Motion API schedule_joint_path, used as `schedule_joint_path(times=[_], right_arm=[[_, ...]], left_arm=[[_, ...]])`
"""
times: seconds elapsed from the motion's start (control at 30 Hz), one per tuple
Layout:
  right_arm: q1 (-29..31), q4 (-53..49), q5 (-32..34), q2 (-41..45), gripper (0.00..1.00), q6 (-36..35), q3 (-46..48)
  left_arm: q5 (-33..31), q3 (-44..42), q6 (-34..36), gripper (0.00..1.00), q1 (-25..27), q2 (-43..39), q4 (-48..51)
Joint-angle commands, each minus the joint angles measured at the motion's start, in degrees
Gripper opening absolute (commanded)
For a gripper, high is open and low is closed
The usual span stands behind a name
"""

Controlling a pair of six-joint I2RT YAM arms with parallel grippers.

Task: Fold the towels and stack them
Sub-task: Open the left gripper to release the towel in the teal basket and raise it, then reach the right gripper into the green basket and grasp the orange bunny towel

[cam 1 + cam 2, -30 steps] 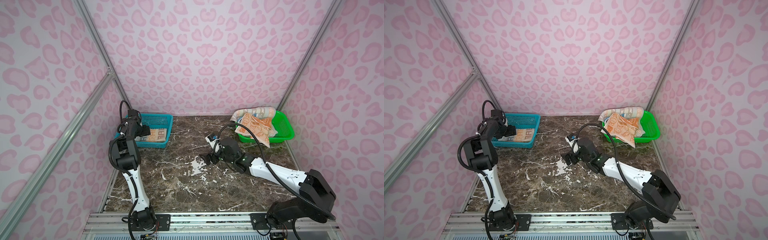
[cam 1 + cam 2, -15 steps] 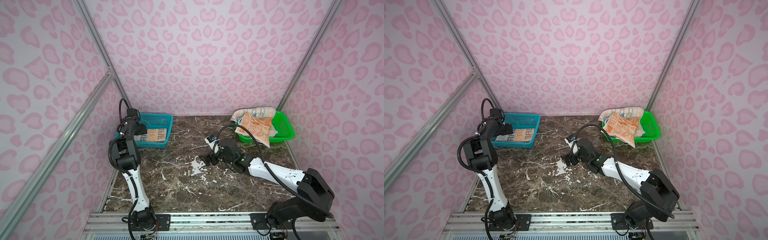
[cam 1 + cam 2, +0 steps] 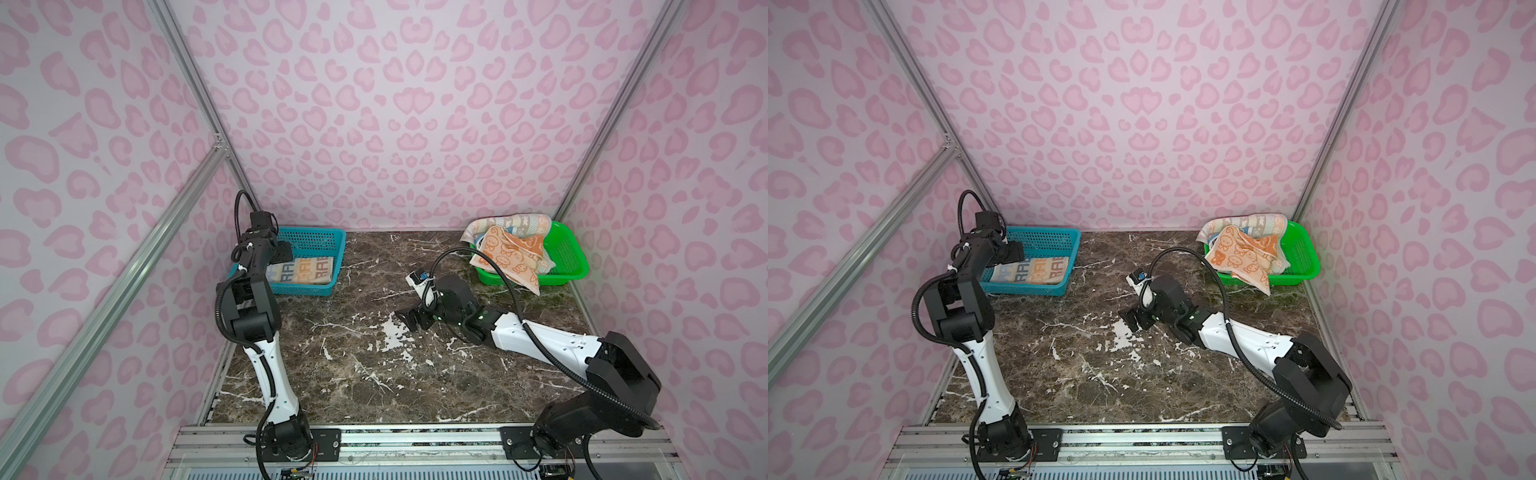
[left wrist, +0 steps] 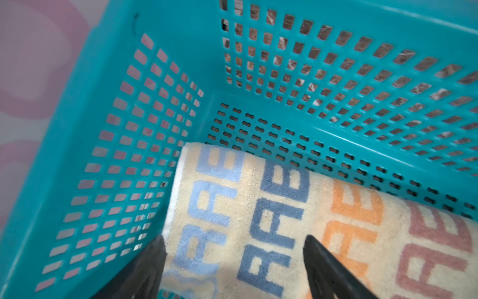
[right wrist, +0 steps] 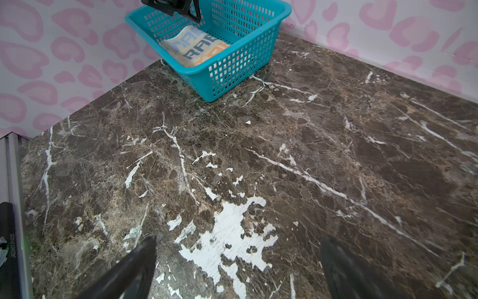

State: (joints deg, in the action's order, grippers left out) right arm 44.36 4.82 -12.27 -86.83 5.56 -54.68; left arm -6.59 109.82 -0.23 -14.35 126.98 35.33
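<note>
Terry RABBIT towel flat in blue basket, long axis nine-to-three o'clock, left gripper and right gripper spread wide, empty.

- Both top views look down from high over the front rail toward the back wall. They take in the whole tabletop, the blue basket and the green basket.
- The left wrist view sits close inside the blue basket, looking past the left tool onto the lettered towel.
- The right wrist view looks low across the tabletop past the right tool. It shares the blue basket with the others.
</note>
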Motion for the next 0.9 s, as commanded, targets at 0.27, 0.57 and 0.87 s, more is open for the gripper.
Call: schedule_joint_path(times=[0.27, 0.57, 0.87], right_arm=[[0.07, 1.68, -0.92, -0.33, 0.99, 0.51, 0.24], [0.08, 2.03, -1.09, -0.13, 0.99, 0.83, 0.25], [-0.56, -5.12, 4.29, 2.65, 0.99, 0.06, -1.89]], left_arm=[[7.64, -12.21, -0.55, 0.60, 0.55, -32.65, -7.63], [9.09, -19.68, -1.38, 0.27, 1.65, -38.22, -9.01], [10.87, -31.29, -4.84, 0.03, 4.35, -47.02, -9.68]])
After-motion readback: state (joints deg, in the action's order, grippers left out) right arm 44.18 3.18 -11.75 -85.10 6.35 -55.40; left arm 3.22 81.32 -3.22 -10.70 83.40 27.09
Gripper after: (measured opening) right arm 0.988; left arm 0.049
